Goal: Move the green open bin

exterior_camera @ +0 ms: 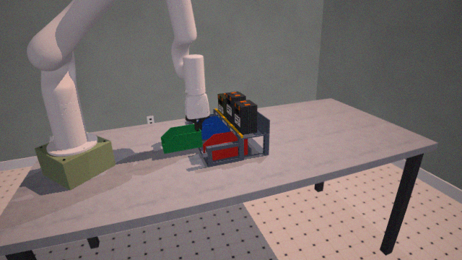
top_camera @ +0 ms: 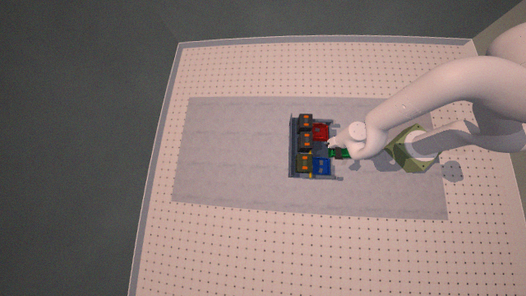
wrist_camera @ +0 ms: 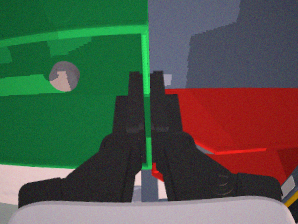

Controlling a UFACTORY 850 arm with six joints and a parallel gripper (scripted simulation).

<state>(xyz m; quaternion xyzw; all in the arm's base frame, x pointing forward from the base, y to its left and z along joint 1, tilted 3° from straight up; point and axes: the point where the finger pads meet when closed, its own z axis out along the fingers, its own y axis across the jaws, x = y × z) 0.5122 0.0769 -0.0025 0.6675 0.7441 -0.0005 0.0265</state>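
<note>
The black-fingered gripper is pinching one wall of the green open bin, which is hanging before the shelf, its off-centre weight perhaps threatening to tilt it and spill the part.

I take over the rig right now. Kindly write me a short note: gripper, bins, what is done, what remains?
Gripper: shut on a wall of the green bin.
Green bin: juts out in front of the shelf; a round grey part inside. Contact with the shelf: cannot tell.
Red bin and blue bin: in the shelf.
Done: green bin gripped, drawn out at least mostly.
Left: stand it flat on the table top, then release.
</note>
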